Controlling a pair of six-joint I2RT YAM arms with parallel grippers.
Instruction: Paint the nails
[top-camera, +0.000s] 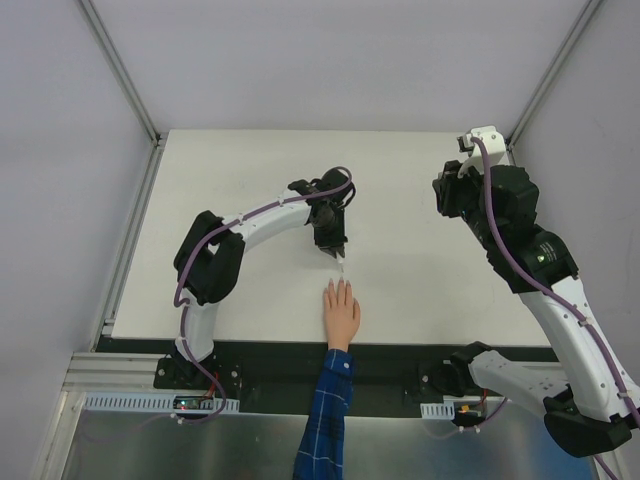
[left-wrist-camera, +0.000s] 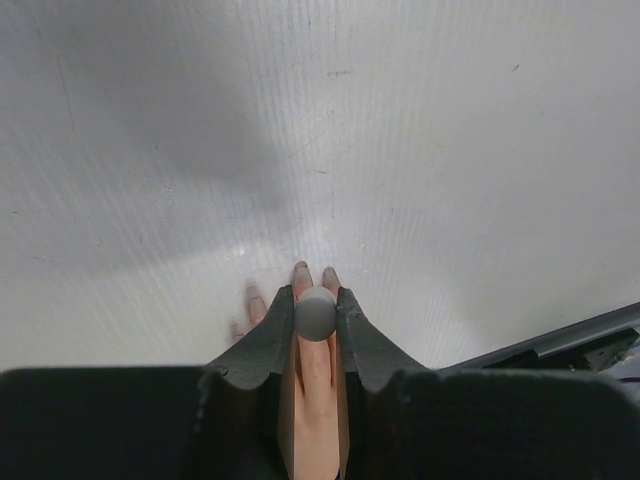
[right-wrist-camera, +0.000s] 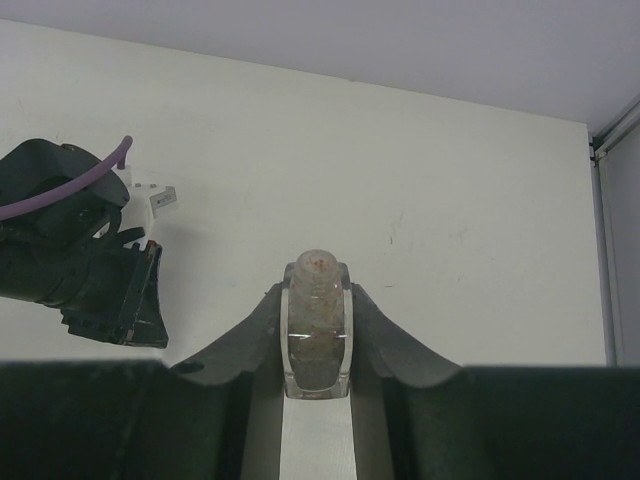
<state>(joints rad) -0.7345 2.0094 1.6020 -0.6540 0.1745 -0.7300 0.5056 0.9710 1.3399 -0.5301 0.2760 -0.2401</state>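
A flesh-coloured mannequin hand (top-camera: 341, 312) with a blue plaid sleeve (top-camera: 325, 420) lies flat at the table's near edge, fingers pointing away. Its pale nails (top-camera: 340, 286) are tiny. My left gripper (top-camera: 333, 252) hovers just beyond the fingertips, shut on a grey round-topped brush cap (left-wrist-camera: 315, 313), its pale brush tip (top-camera: 341, 268) pointing down at them. In the left wrist view the fingertips (left-wrist-camera: 299, 270) show past the cap, directly under my gripper (left-wrist-camera: 315, 295). My right gripper (right-wrist-camera: 316, 285) is shut on a small whitish polish bottle (right-wrist-camera: 316, 325), held raised at the far right (top-camera: 447, 192).
The white table (top-camera: 250, 190) is bounded by metal frame posts at the back corners and a black rail (top-camera: 420, 352) along the near edge. The left arm's gripper shows at the left of the right wrist view (right-wrist-camera: 110, 290).
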